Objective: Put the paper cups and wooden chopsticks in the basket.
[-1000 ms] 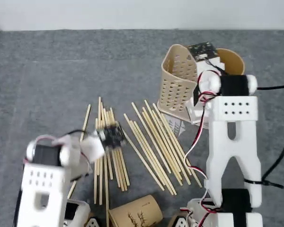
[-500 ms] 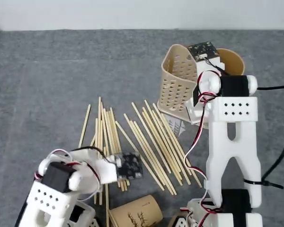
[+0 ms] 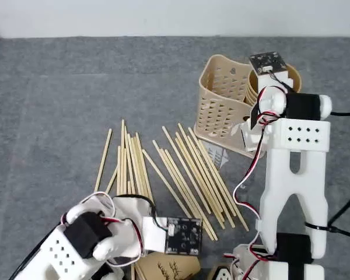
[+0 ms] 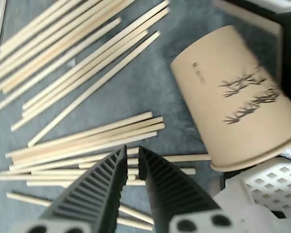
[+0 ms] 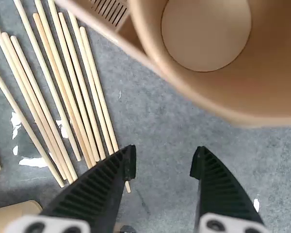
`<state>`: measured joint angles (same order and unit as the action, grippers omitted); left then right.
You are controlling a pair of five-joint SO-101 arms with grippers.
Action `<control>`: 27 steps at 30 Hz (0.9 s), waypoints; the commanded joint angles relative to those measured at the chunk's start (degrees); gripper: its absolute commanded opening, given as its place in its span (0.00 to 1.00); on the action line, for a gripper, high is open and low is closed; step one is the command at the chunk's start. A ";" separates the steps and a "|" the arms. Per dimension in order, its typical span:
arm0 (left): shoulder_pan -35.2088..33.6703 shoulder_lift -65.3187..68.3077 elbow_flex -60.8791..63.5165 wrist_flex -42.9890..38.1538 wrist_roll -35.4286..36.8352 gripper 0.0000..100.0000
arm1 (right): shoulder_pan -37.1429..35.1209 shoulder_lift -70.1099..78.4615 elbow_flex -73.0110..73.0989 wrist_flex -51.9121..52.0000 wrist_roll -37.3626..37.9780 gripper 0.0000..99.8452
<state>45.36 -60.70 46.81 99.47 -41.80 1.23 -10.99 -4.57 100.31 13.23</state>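
Two white arms stand at the near edge of a grey felt-covered bench (image 3: 58, 87) in the high view. A beige perforated plastic basket (image 3: 221, 108) stands at the far right. A brown upright paper cup (image 3: 252, 90) sits against the basket's right side, under the right arm (image 3: 291, 151); whether it is inside the basket I cannot tell. Pale wooden chopsticks (image 3: 189, 172) lie loose in two fans mid-bench, outside the basket. A second brown paper cup (image 3: 163, 268), printed with dark twigs, lies on its side at the near edge, partly under the wrist of the left arm (image 3: 76, 251).

From the left wrist, the left gripper (image 4: 131, 151) hangs over a bundle of wooden chopsticks (image 4: 87, 138), its jaws pressed almost together with nothing between them. The second brown paper cup (image 4: 233, 92) lies just beside it, not touched.

From the right wrist, the right gripper (image 5: 163, 158) is about half open over bare bench, holding nothing. The upright paper cup (image 5: 203, 34) shows its open mouth just beyond the fingertips, against the basket (image 5: 102, 7) wall. Wooden chopsticks (image 5: 63, 97) lie to one side, one end near a fingertip.
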 commanded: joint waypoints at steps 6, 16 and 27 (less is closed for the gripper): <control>14.15 0.53 4.44 0.26 0.62 0.04 | 1.36 -3.03 -2.81 0.48 0.26 0.22; 16.88 0.62 9.01 -8.18 0.62 0.04 | 1.45 -3.03 -2.90 0.40 0.18 0.22; 16.97 0.62 15.43 -12.04 0.62 0.04 | 1.01 -3.03 -3.08 0.40 0.00 0.22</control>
<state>62.07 -60.62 62.64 88.31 -41.36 1.85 -10.99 -4.57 100.31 13.23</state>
